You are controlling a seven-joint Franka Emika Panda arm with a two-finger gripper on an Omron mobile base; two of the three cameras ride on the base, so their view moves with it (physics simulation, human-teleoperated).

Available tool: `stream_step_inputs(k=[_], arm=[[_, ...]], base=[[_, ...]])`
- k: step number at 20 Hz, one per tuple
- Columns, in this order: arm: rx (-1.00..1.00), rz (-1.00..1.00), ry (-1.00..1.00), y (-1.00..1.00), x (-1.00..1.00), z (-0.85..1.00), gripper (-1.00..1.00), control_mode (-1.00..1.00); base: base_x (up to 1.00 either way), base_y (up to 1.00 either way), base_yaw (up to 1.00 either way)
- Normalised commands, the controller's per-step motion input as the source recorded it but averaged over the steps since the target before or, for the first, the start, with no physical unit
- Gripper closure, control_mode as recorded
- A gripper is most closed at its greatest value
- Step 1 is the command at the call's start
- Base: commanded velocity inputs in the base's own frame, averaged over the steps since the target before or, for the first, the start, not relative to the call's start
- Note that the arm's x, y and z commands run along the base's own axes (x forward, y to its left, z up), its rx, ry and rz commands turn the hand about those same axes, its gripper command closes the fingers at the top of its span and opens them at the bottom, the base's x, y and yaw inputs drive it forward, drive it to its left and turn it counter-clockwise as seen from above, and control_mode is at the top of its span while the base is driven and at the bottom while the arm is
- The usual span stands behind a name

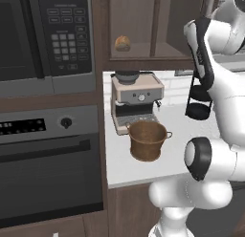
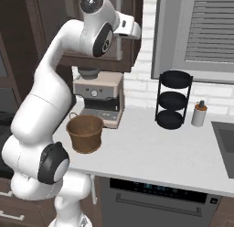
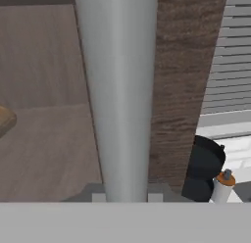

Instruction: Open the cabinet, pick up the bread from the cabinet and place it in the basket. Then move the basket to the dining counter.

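Observation:
The cabinet (image 1: 143,26) is a dark brown wall unit with glass doors, standing shut. Behind the glass lies the bread (image 1: 123,43), a small golden bun; its edge shows at the left of the hand view (image 3: 5,120). The cabinet's long grey bar handle (image 3: 120,90) runs straight up the middle of the hand view. My gripper (image 3: 126,198) (image 2: 119,27) is shut on it, with the fingertips (image 3: 98,198) pressed against both sides. The copper-brown basket (image 1: 148,140) (image 2: 85,132) stands empty on the white counter below. The dining counter is out of view.
A coffee machine (image 1: 136,95) stands right behind the basket. A black three-tier rack (image 2: 172,100) and a small bottle (image 2: 198,114) sit further right under a shuttered window. A microwave (image 1: 45,35) and an oven (image 1: 48,169) fill the left wall.

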Motion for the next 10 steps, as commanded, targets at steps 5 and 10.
stream_step_inputs(k=[5, 10], arm=[[0.00, -0.50, 0.00, 0.53, -1.00, -0.03, 1.00, -1.00], [0.00, -0.39, 0.00, 0.54, -1.00, 0.02, 1.00, -1.00]], base=[[0.00, 0.00, 0.00], [0.00, 0.00, 0.00]])
